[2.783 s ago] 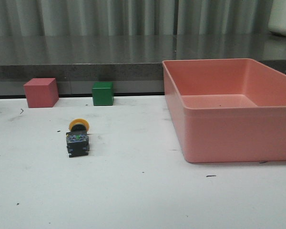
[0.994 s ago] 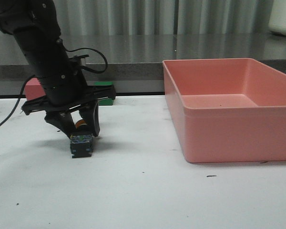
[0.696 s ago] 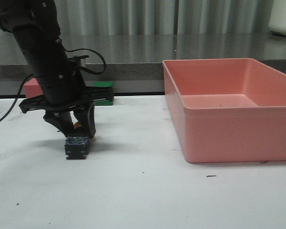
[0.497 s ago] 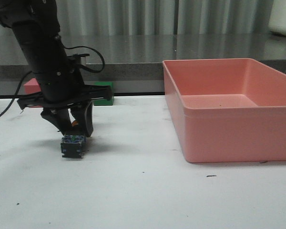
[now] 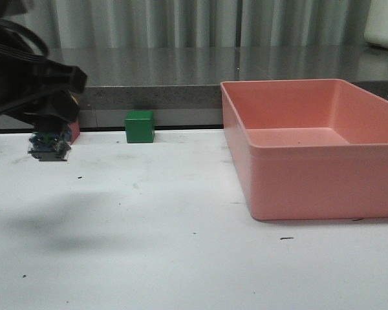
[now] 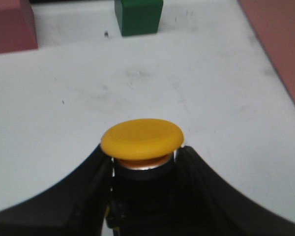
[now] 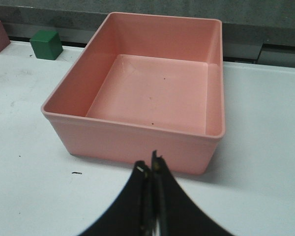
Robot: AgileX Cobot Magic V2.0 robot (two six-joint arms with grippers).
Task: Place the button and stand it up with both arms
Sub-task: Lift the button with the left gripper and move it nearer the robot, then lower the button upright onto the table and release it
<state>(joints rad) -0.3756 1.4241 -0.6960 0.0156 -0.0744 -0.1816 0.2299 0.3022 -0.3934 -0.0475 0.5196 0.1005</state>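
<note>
The left jaws are clamped on the button (image 6: 141, 147) at its black collar, holding it above the bench's (image 5: 181, 258) far left. It looks rigid, light, top-heavy; the blocky base offers flatter grip. The right jaws sit together.

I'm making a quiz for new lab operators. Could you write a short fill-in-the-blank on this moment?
1. The left pincer holds the button by its black collar, ____ the table.
2. The button's cap is ____ in colour.
3. The pink bin holds ____.
4. The right pincer has its fingers ____.

Missing words: above; yellow; nothing; closed
</note>
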